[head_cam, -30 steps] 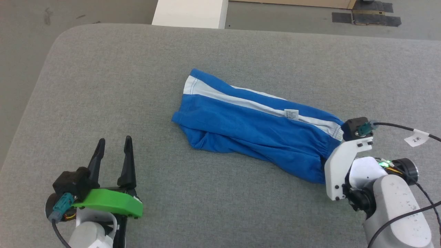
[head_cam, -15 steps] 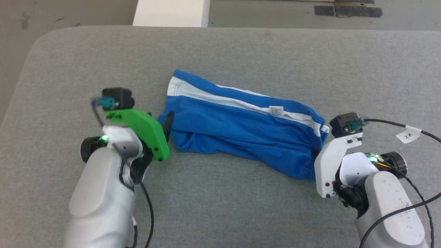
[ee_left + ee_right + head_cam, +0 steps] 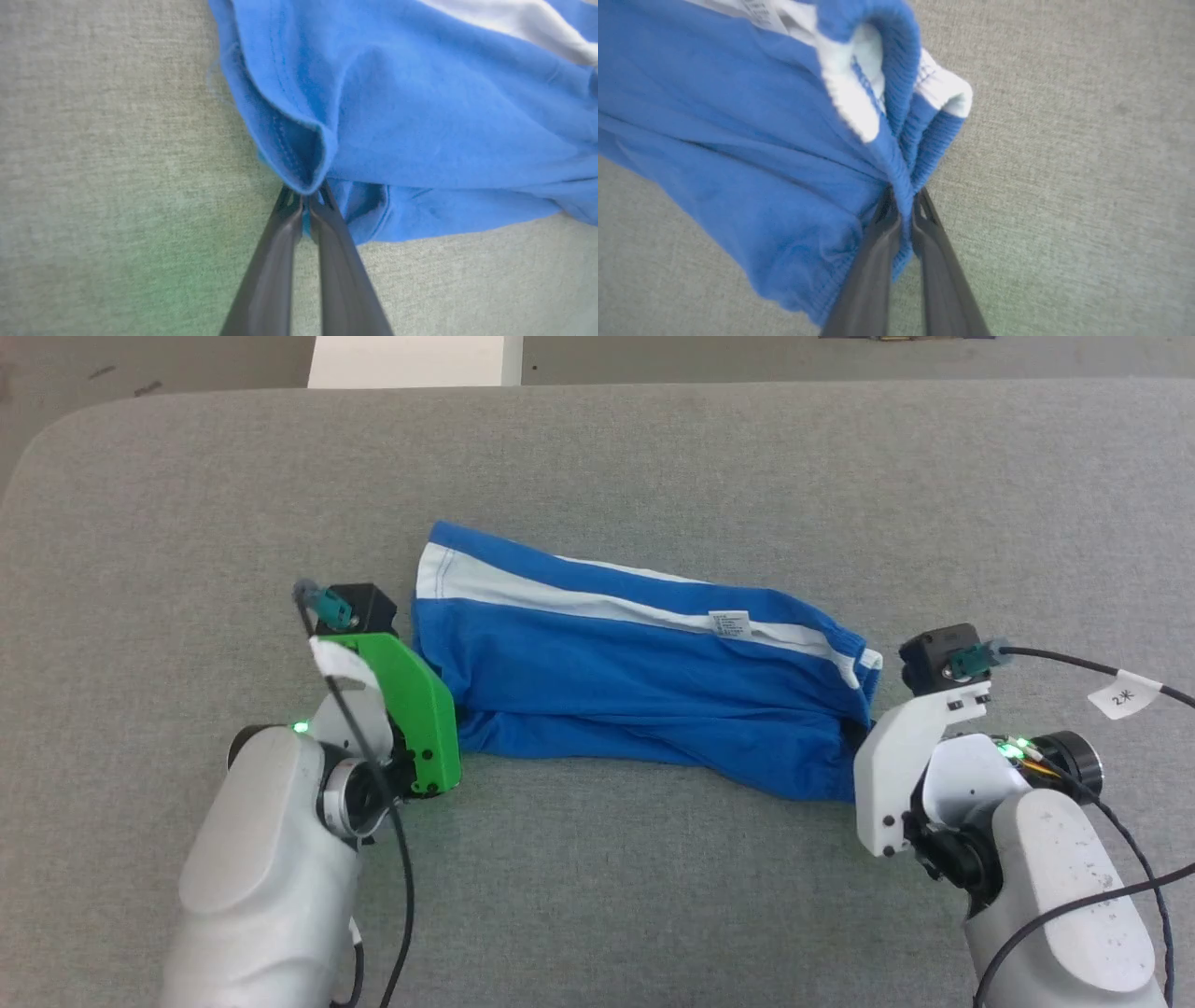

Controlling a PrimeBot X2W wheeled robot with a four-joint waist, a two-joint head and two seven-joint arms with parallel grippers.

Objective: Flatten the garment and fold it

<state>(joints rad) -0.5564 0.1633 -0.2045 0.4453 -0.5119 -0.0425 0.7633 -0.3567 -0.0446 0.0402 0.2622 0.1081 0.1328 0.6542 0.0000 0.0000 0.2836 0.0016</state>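
Note:
The garment (image 3: 635,681), bright blue shorts with a white side stripe and a small white label (image 3: 730,623), lies stretched across the grey table. My left gripper (image 3: 306,198) is shut on the blue hem fold (image 3: 299,158) at the garment's left end; in the head view its green mount (image 3: 411,709) hides the fingers. My right gripper (image 3: 903,205) is shut on the ribbed elastic waistband (image 3: 920,144) at the right end, where the band bunches up. The right wrist's white bracket (image 3: 910,765) sits against that end in the head view.
The grey felt table (image 3: 597,896) spreads wide on all sides, its rounded far left corner (image 3: 37,429) near the floor. A white block (image 3: 411,359) stands beyond the far edge. A black cable with a white tag (image 3: 1123,695) trails from the right wrist.
The left arm swung up from the lower left to the garment's left end and shut on its hem. The head camera shifted, so the whole scene slid left and up.

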